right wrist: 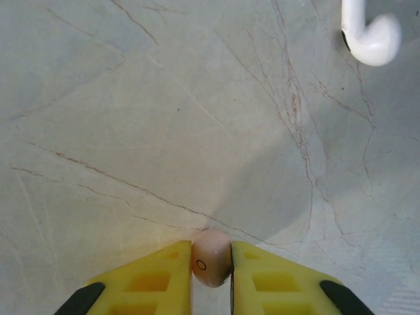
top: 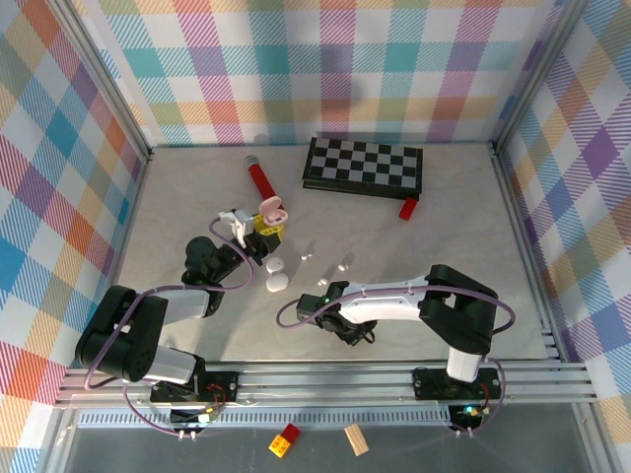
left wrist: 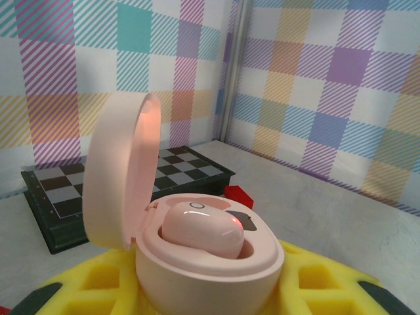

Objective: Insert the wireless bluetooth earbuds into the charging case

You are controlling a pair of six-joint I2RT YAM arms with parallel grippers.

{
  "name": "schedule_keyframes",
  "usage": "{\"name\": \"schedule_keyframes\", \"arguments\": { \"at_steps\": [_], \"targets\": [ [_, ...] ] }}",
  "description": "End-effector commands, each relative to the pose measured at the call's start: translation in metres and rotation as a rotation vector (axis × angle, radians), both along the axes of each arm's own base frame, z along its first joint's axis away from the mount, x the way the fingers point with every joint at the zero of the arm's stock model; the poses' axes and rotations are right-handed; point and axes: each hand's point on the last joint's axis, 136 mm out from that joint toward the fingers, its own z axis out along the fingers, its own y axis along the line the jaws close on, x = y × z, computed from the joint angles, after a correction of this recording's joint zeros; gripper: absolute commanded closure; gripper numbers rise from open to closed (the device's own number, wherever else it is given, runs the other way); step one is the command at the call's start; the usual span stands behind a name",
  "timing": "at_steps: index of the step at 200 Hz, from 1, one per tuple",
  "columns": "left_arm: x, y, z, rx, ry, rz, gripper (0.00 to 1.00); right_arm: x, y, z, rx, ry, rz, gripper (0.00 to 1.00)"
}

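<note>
pink plastic is held left of centre, well above the marbled counter (top: 177, 197): an oval pink charging case (top: 271, 209) with its lid swung upright. the left end effector (top: 262, 231) is closed part-way, its yellow fingers (left wrist: 85, 295) clamped against the base of the case. from the left wrist, one pink earbud (left wrist: 200, 233) lies seated in a socket of the case. the socket beside it looks dark and unfilled, though that corner is partly hidden and hard to be sure of.

behind the case a red tube (top: 259, 179) lies flat on the counter. nearer the arms, two white oval cases (top: 276, 274) sit closed and just beside each other. right of them a few loose white earbuds (top: 342, 266) are scattered on the bare surface, each apart from the next.

further right, the right end effector (right wrist: 211, 269) is low over the counter with its yellow fingers drawn in tight on a second pink earbud (right wrist: 210, 252), pinched between the tips. one white earbud (right wrist: 371, 33) lies well apart from it, in the upper right corner of the right wrist view.

toward the back wall a folded checkerboard (top: 363, 165) rests flat. a small red block (top: 408, 208) lies just off its right front corner.
</note>
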Motion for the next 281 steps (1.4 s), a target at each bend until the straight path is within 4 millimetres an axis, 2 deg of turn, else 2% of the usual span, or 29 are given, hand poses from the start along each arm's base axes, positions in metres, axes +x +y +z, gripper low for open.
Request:
{"name": "schedule_keyframes", "arguments": {
  "at_steps": [1, 38, 75, 124, 174, 228, 281],
  "targets": [
    [-0.004, 0.001, 0.01, 0.013, -0.055, -0.015, 0.66, -0.002, -0.004, -0.001, -0.002, 0.013, -0.012, 0.83],
    [-0.007, -0.002, 0.006, 0.024, -0.055, -0.028, 0.66, 0.002, -0.003, 0.013, 0.072, -0.008, -0.033, 0.82],
    [-0.014, -0.02, -0.001, 0.068, -0.056, -0.075, 0.67, 0.016, -0.002, 0.04, 0.227, -0.041, -0.072, 0.82],
    [-0.027, -0.052, -0.019, 0.207, -0.069, -0.137, 0.67, 0.04, 0.007, 0.096, 0.517, -0.084, -0.116, 0.82],
    [-0.035, -0.073, -0.023, 0.203, -0.074, -0.199, 0.67, 0.059, 0.015, 0.15, 0.811, -0.108, -0.147, 0.82],
    [-0.048, -0.114, -0.028, 0.166, -0.091, -0.318, 0.67, 0.064, 0.023, 0.168, 0.918, -0.091, -0.145, 0.82],
    [-0.057, -0.125, -0.033, 0.169, -0.101, -0.371, 0.67, 0.071, 0.03, 0.191, 1.031, -0.104, -0.127, 0.82]
  ]
}}
